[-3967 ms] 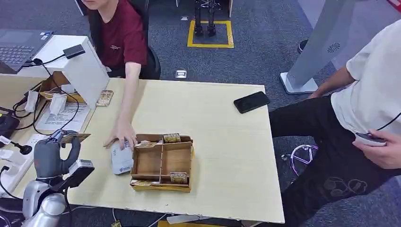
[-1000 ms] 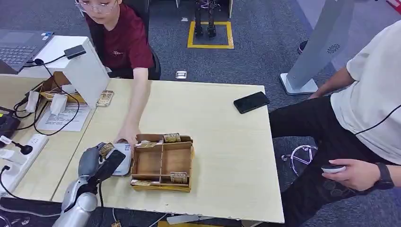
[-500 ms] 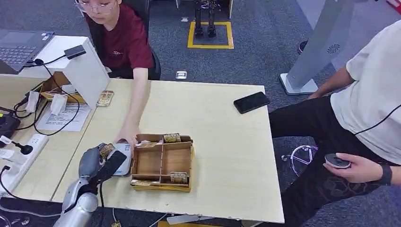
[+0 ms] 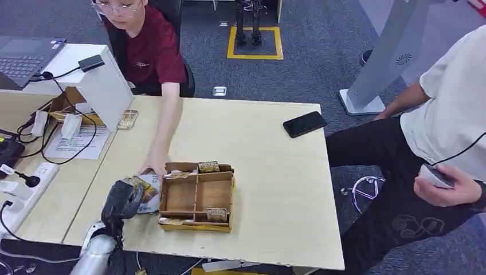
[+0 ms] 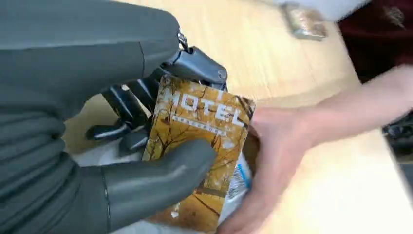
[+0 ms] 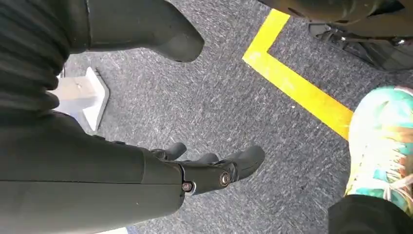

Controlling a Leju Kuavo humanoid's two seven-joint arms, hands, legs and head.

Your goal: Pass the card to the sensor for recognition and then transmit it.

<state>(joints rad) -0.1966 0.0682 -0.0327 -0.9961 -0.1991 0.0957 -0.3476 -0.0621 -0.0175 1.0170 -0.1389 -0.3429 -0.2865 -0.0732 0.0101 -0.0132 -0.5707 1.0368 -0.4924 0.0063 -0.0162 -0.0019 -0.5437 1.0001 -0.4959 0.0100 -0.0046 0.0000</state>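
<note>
From the head view the left hand sits over the near left part of the desk, just left of the wooden divided box, with the card showing as a small yellow patch above the white sensor. The left wrist view brings out what that high view cannot: the thumb and dark fingers pinch a yellow-orange card printed HOTEL, held flat over the white sensor, and a person's hand rests right against the sensor's far side. In the head view that arm belongs to a person in a dark red shirt seated at the far side. The right wrist view shows the right hand hanging over grey carpet beside a yellow floor line, fingers loosely apart and holding nothing. A black phone lies at the far right of the desk.
</note>
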